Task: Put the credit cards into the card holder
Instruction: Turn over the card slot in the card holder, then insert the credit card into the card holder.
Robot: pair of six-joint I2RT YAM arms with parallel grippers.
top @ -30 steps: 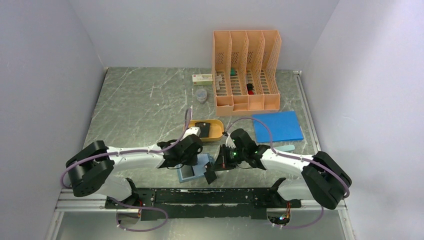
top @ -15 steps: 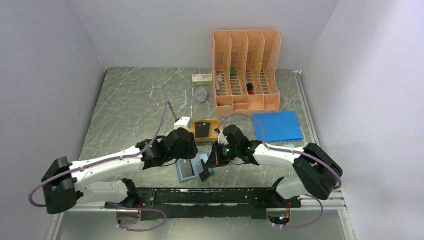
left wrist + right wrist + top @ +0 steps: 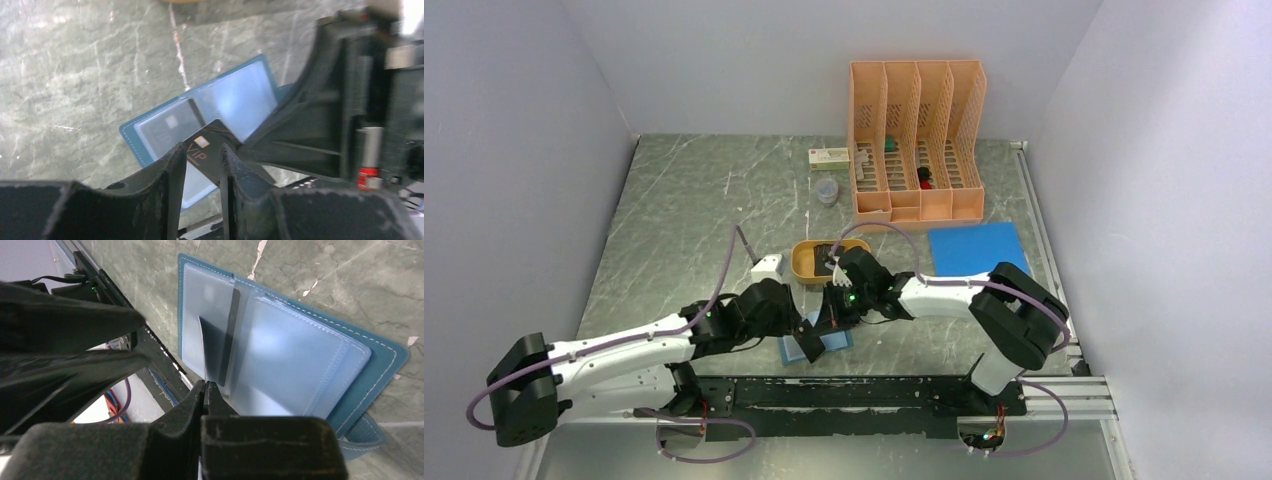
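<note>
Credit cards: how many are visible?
3. The VIP card, pinched by the right gripper over the card holder; a pocketed card inside it; a tray card in the orange tray, partly hidden. More may lie beneath.

Right gripper (image 3: 205, 387) carried its credit card (image 3: 215, 347) toward 9 o'clock over the card holder (image 3: 385, 352) — left gripper (image 3: 202, 162) withdrew toward 7 o'clock.

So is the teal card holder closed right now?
No, the card holder lies spread open, its clear inner pockets facing up.
</note>
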